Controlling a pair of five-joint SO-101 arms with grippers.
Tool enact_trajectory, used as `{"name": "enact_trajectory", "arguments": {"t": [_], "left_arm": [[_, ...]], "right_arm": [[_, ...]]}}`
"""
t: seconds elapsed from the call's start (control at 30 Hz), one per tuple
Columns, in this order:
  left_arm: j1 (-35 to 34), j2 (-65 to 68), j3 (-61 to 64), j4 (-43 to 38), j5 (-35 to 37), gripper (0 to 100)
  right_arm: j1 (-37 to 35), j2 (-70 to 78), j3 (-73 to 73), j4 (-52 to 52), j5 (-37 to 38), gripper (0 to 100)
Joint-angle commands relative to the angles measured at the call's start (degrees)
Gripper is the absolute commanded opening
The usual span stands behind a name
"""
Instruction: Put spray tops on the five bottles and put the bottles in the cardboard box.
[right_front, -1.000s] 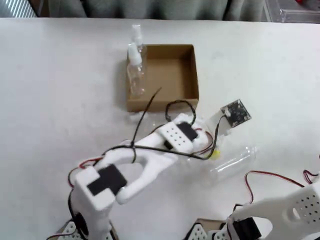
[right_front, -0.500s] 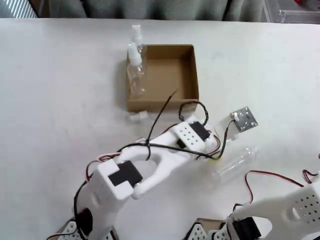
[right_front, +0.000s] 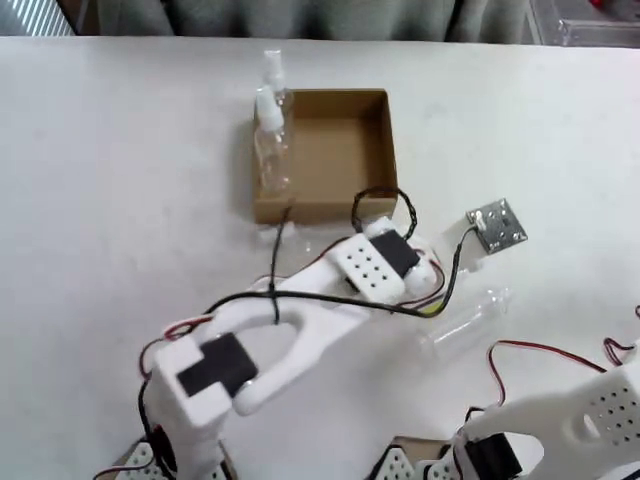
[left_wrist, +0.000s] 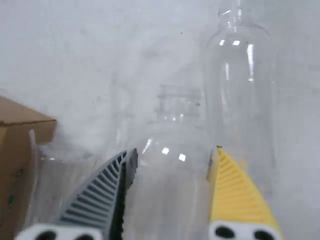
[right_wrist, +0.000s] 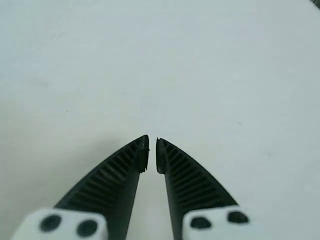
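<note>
My left gripper (left_wrist: 172, 160) grasps a bottle (left_wrist: 175, 127) just near-right of the box (left_wrist: 22, 125). Its neck points straight ahead along my jaws, and a second bottle (left_wrist: 240, 75) lies beside it.

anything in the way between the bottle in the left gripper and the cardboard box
Another clear bottle is. The left gripper holds the clear bottle close to a corner of the cardboard box. Two bottles with spray tops lie along one side inside; the rest of its floor is bare.
</note>
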Motion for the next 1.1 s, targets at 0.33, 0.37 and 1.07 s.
{"name": "enact_trajectory", "arguments": {"t": [0.33,0.37,1.07], "left_arm": [[-2.2,-36.6,13.2,10.9,-0.3,5],[-3.2,-39.9,15.9,10.1,-0.3,5],[-37.2,-92.0,55.5,2.3,0.6,5]], "right_arm": [[-5.9,-8.0,-3.5,18.8,0.5,1.8],[-6.5,-9.1,-3.5,21.0,1.7,1.8],[-23.3,-28.4,5.0,49.6,13.2,1.6]]}}
